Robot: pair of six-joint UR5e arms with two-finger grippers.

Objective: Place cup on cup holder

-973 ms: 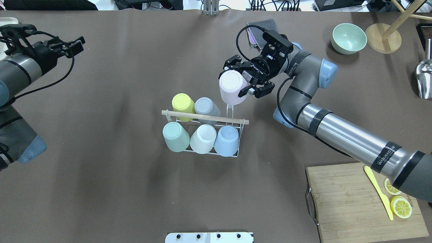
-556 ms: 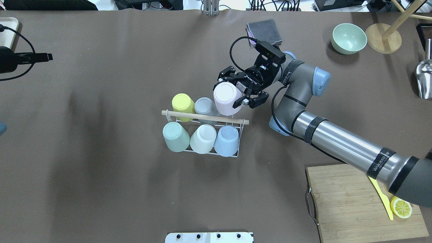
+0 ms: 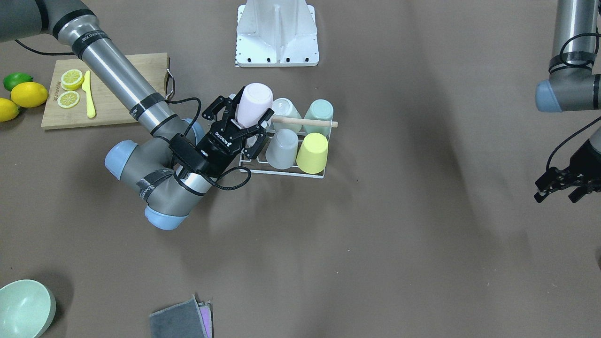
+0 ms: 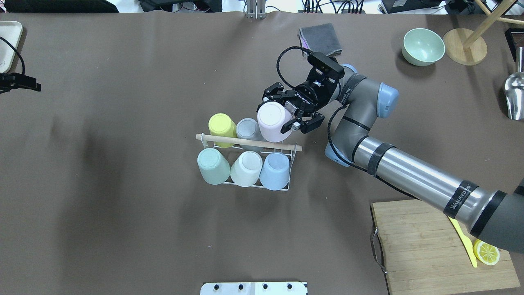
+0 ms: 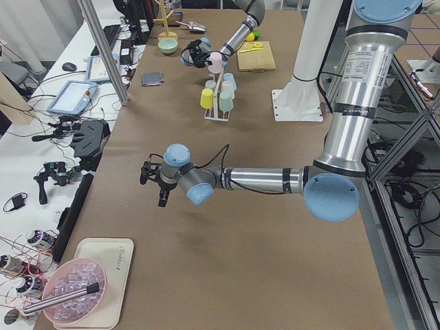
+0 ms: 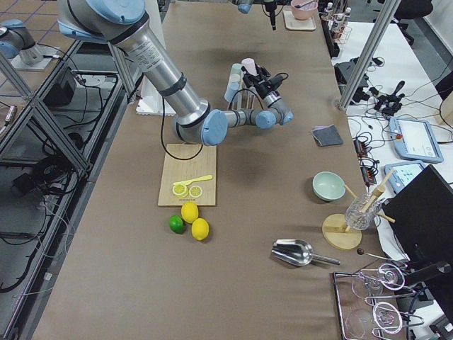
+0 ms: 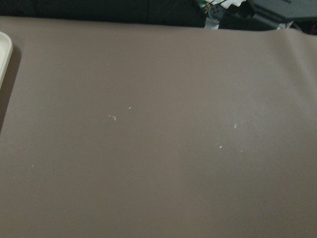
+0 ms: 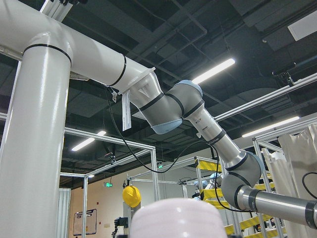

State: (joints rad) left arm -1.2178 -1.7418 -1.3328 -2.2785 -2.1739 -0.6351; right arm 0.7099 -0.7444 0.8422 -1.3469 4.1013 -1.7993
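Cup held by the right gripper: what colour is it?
Pale pink cup, clearest in the overhead exterior view.

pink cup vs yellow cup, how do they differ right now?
The pink cup is held in the fingers of the right gripper; the yellow cup sits free on the cup holder. The pink cup stands higher than the yellow cup, so it is likely not fully seated. They are at opposite ends of the same row. Both are upside down, base up.

One camera looks steeply down on the counter (image 4: 123, 205) from one long side, another from the opposite side; both show the cup holder (image 4: 249, 143). Two end cameras look along it. The left wrist camera faces bare counter; the right one, the ceiling (image 8: 208, 25).
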